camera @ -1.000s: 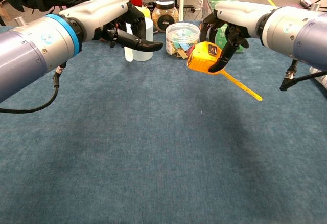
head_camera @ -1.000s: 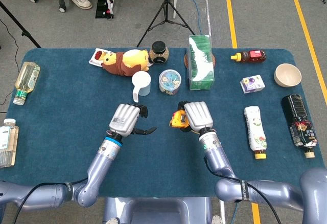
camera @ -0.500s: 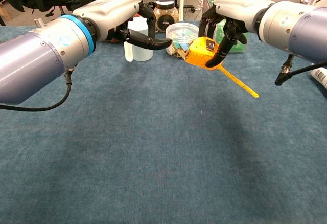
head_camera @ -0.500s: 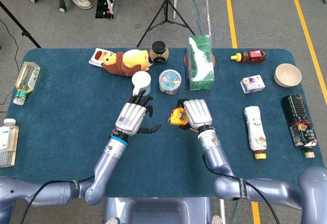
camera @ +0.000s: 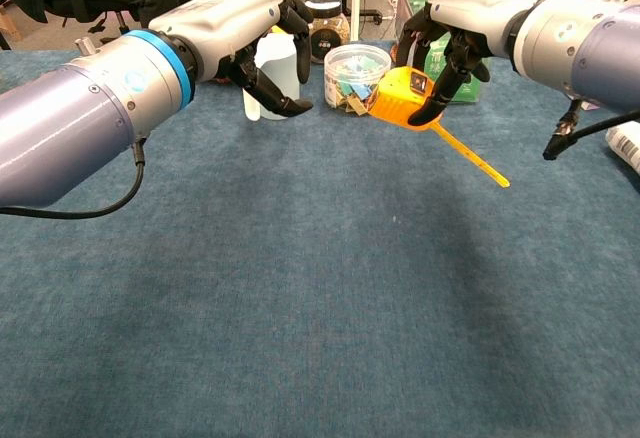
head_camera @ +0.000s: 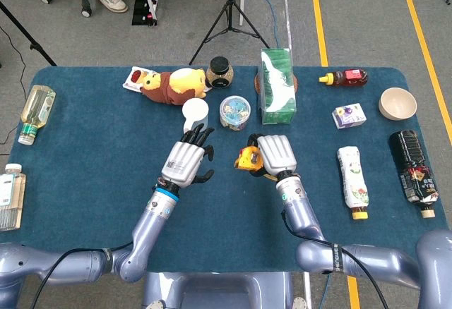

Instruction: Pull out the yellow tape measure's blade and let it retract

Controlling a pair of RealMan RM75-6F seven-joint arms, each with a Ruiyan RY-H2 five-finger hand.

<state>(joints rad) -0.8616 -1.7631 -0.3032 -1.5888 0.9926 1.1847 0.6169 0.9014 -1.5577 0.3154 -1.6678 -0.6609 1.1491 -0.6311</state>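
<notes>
My right hand [head_camera: 274,156] [camera: 452,36] grips the yellow tape measure [head_camera: 247,159] [camera: 404,99] above the table's middle. A short length of yellow blade [camera: 472,156] sticks out of the case and slants down to the right in the chest view. My left hand [head_camera: 188,161] [camera: 258,41] hovers a little to the left of the case with its fingers spread and nothing in it. It does not touch the tape measure or the blade.
Behind the hands stand a white cup [head_camera: 195,116], a clear tub of small items [head_camera: 234,111], a jar [head_camera: 220,72], a green box [head_camera: 276,85] and a plush toy [head_camera: 173,84]. Bottles [head_camera: 352,176], a carton [head_camera: 349,116] and a bowl [head_camera: 397,103] lie to the right. Two bottles [head_camera: 35,112] lie at the left edge.
My left hand has moved right toward the tape measure and spread its fingers. The right hand has lifted the case slightly; the blade still sticks out.
</notes>
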